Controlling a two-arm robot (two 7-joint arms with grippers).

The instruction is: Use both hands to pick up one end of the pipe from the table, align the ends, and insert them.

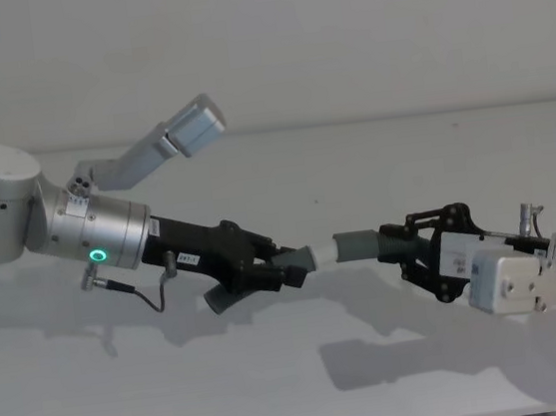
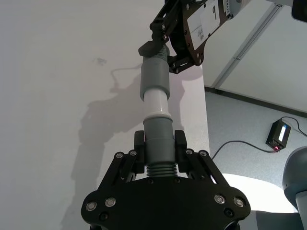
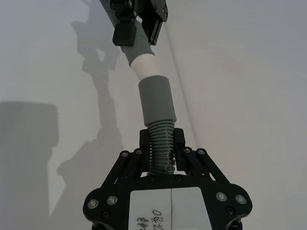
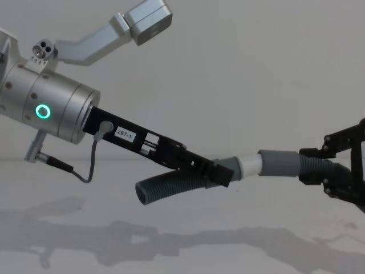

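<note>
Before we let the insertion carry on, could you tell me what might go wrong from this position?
1. The white tube tip on the left gripper's piece meets the right gripper's grey collar at a slight angle, so pushing might jam it.
2. Both pieces hang above the table; a slip could drop one.
3. The flexible ribbed hose may bend under push.

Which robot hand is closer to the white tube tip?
Left. The left gripper grips the cuff right behind the white tip; the right gripper sits beyond the grey collar.
</note>
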